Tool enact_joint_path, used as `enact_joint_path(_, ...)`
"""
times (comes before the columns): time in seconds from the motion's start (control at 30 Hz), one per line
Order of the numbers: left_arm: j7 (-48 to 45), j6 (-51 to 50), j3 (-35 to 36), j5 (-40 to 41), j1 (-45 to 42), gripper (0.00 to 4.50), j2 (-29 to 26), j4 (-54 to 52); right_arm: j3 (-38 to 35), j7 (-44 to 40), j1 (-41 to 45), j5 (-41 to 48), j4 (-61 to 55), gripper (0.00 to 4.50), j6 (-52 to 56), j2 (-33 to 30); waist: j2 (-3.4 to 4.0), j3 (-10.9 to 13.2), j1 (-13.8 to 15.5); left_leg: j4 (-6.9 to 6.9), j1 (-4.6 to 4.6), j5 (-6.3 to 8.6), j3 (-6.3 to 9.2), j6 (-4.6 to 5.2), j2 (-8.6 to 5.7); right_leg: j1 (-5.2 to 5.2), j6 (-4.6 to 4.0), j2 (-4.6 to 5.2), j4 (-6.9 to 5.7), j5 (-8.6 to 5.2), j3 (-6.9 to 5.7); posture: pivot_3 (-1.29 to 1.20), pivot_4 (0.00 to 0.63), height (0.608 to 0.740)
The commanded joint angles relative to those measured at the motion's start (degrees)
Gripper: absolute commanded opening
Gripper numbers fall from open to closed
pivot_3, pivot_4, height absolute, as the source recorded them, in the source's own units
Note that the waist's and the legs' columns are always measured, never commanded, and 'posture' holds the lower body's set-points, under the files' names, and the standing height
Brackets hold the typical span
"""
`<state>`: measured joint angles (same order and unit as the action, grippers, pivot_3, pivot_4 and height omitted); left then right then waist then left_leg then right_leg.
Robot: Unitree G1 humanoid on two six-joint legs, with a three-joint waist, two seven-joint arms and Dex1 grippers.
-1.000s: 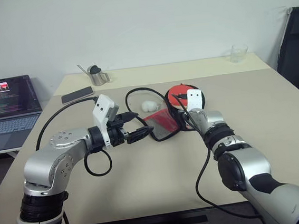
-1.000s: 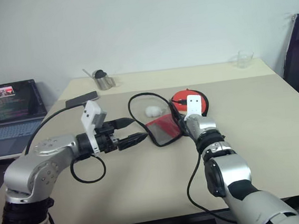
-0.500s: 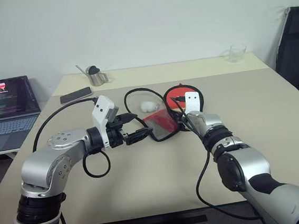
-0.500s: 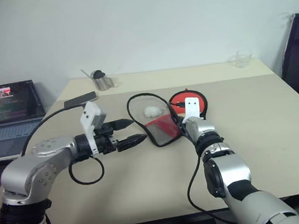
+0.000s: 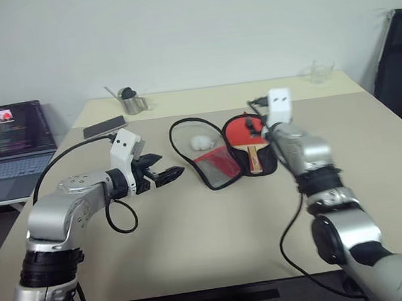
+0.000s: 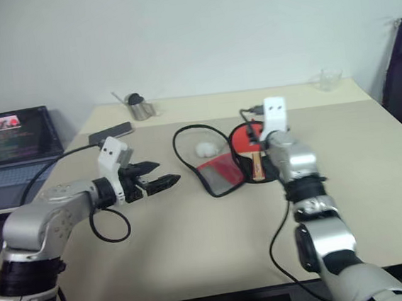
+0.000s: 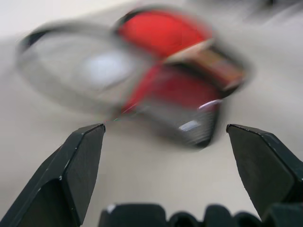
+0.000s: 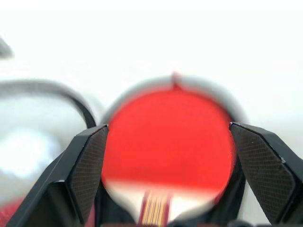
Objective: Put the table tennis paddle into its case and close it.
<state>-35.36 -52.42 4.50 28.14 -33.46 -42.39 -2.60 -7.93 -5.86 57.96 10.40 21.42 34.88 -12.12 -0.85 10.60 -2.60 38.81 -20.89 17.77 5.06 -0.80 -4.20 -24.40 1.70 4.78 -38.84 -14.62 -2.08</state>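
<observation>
The table tennis paddle [image 5: 248, 133] lies red face up inside its case [image 5: 220, 161], whose red mesh flap is folded open toward the robot's left on the table [image 5: 371, 141]. The right gripper [image 8: 165, 142] hovers above it, its 2 fingers spread and empty. The left gripper [image 5: 162, 174] hangs left of the case, spread too, apart from it.

Prob. an office: laptop [image 5: 9, 144] w/ code, office chair [image 5: 397, 67].
</observation>
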Motion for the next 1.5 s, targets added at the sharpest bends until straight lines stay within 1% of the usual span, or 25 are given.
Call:
enact_joint_path(0.03, 3.2, 0.4, -1.6, -4.0, -2.8, 4.50, 2.3, 7.2, 0.8, -4.2, -3.4, 0.8, -8.9, 4.48, 3.0, -3.4, -0.04, 0.0, 0.4, 0.01, 0.00, 0.01, -0.01, 0.01, 0.00, 0.00, 0.00, 0.00, 0.01, 0.00, 0.00, 0.00, 0.150, 0.740)
enact_joint_path(0.1, 3.9, 1.8, -4.2, -7.0, -5.1, 4.50, 4.3, 11.6, 0.1, -4.0, -4.5, 1.0, -10.1, 4.48, 4.3, -4.1, -0.06, 0.0, 0.7, 0.05, 0.00, 0.01, -0.02, 0.02, -0.02, 0.02, 0.00, 0.01, 0.01, 0.00, 0.00, 0.00, 0.150, 0.740)
enact_joint_path(0.17, 4.0, 3.0, -4.7, -8.4, -7.0, 4.50, 5.7, 14.9, 0.2, -4.8, -4.5, 1.5, -11.4, 4.48, 5.1, -4.1, -0.07, 0.0, 0.6, 0.08, 0.01, 0.00, -0.06, 0.01, -0.01, 0.01, -0.01, 0.01, -0.07, 0.01, 0.02, 0.00, 0.150, 0.740)
enact_joint_path(0.2, 4.4, 3.9, -4.6, -9.3, -7.6, 4.50, 6.1, 16.4, 0.7, -7.2, -4.5, 2.7, -12.9, 4.48, 5.5, -4.3, -0.07, 0.0, 0.5, 0.08, 0.01, 0.00, -0.08, 0.01, 0.00, -0.01, -0.02, 0.01, -0.09, 0.01, 0.04, 0.00, 0.150, 0.740)
enact_joint_path(0.23, 4.9, 4.7, -4.8, -10.3, -7.9, 4.32, 6.3, 18.0, 1.0, -10.4, -4.8, 4.7, -14.7, 4.49, 6.1, -4.4, -0.07, 0.0, 0.4, 0.07, 0.00, 0.00, -0.11, 0.00, 0.02, -0.07, -0.02, 0.00, -0.12, 0.01, 0.06, 0.00, 0.150, 0.740)
enact_joint_path(0.3, 5.1, 7.2, -6.9, -13.4, -7.6, 3.89, 6.0, 20.5, 3.9, -20.2, -6.8, 9.7, -20.9, 4.50, 9.3, -6.7, -0.07, 0.0, 0.2, 0.03, -0.02, 0.00, -0.16, 0.00, 0.04, -0.16, -0.02, 0.00, -0.11, 0.01, 0.09, 0.00, 0.150, 0.740)
enact_joint_path(0.37, 4.0, 8.6, -8.0, -14.7, -7.7, 3.18, 6.5, 22.1, 8.6, -29.5, -10.3, 12.9, -27.4, 4.50, 12.3, -11.5, -0.07, 0.0, 0.3, -0.04, -0.05, 0.02, -0.16, 0.02, 0.05, -0.18, -0.01, -0.01, -0.01, 0.01, 0.07, 0.00, 0.150, 0.740)
enact_joint_path(0.47, 3.1, 11.0, -8.6, -15.9, -9.8, 2.06, 8.4, 25.2, 13.0, -37.4, -14.6, 15.0, -33.7, 4.50, 13.0, -17.2, -0.12, 0.0, 0.9, 0.00, -0.13, 0.08, -0.13, 0.12, 0.02, -0.15, 0.00, 0.01, 0.13, 0.00, 0.02, 0.00, 0.150, 0.740)
enact_joint_path(0.53, 2.9, 13.5, -9.2, -17.2, -11.6, 1.33, 9.9, 28.7, 14.4, -39.4, -16.1, 15.6, -35.7, 4.50, 12.9, -18.5, -0.17, 0.0, 1.2, 0.09, -0.17, 0.08, -0.11, 0.13, -0.04, -0.11, 0.01, 0.06, 0.13, 0.00, -0.02, 0.00, 0.150, 0.740)
enact_joint_path(0.63, 2.3, 16.7, -10.1, -19.2, -13.8, 0.20, 11.6, 32.5, 14.8, -38.8, -16.1, 15.9, -35.8, 4.50, 13.4, -17.5, -0.19, 0.0, 1.3, 0.17, -0.16, 0.07, -0.08, 0.13, -0.06, -0.06, 0.05, 0.12, 0.03, 0.03, -0.06, 0.00, 0.150, 0.740)
enact_joint_path(0.67, 2.0, 17.2, -10.0, -19.4, -14.6, 0.03, 12.2, 33.5, 15.0, -38.8, -16.1, 16.2, -35.9, 4.50, 13.6, -17.3, -0.20, 0.0, 1.3, 0.18, -0.12, 0.07, -0.08, 0.12, -0.06, -0.02, 0.05, 0.12, 0.03, 0.03, -0.07, 0.00, 0.150, 0.740)
enact_joint_path(0.87, 0.8, 20.0, -10.8, -21.7, -19.1, 0.03, 15.1, 37.9, 16.0, -38.8, -16.3, 16.1, -36.3, 4.50, 13.7, -16.5, -0.22, 0.0, 1.1, 0.17, -0.11, 0.07, -0.07, 0.12, -0.06, 0.00, 0.06, 0.12, 0.08, 0.03, -0.08, 0.00, 0.150, 0.740)
enact_joint_path(0.97, -0.9, 19.2, -11.7, -22.4, -20.0, 0.03, 16.0, 37.4, 15.5, -38.3, -16.4, 15.7, -36.0, 4.50, 13.7, -16.6, -0.22, 0.0, 1.1, 0.14, -0.11, 0.07, -0.08, 0.11, -0.06, -0.01, 0.06, 0.12, 0.11, 0.03, -0.08, 0.00, 0.150, 0.740)
enact_joint_path(1.13, -1.2, 20.0, -11.0, -22.9, -21.1, 0.03, 17.8, 38.9, 15.2, -36.1, -16.4, 15.1, -35.8, 4.50, 14.0, -16.4, -0.22, 0.0, 1.1, 0.14, -0.11, 0.07, -0.08, 0.12, -0.06, -0.01, 0.06, 0.12, 0.10, 0.03, -0.08, 0.00, 0.150, 0.740)
enact_joint_path(1.37, 0.2, 19.7, -9.3, -21.3, -18.6, 0.03, 23.3, 34.1, 13.4, -33.8, -16.5, 14.7, -35.0, 4.50, 13.8, -17.4, -0.23, 0.0, 1.2, 0.16, -0.13, 0.07, -0.08, 0.12, -0.07, -0.01, 0.06, 0.14, 0.11, 0.03, -0.08, 0.00, 0.150, 0.740)
enact_joint_path(1.5, 1.8, 19.7, -8.4, -21.0, -18.0, 0.03, 24.9, 32.8, 11.9, -33.4, -16.4, 14.7, -34.5, 4.50, 13.4, -18.7, -0.23, 0.0, 1.2, 0.16, -0.12, 0.07, -0.08, 0.11, -0.06, -0.01, 0.06, 0.14, 0.09, 0.03, -0.08, 0.00, 0.150, 0.740)
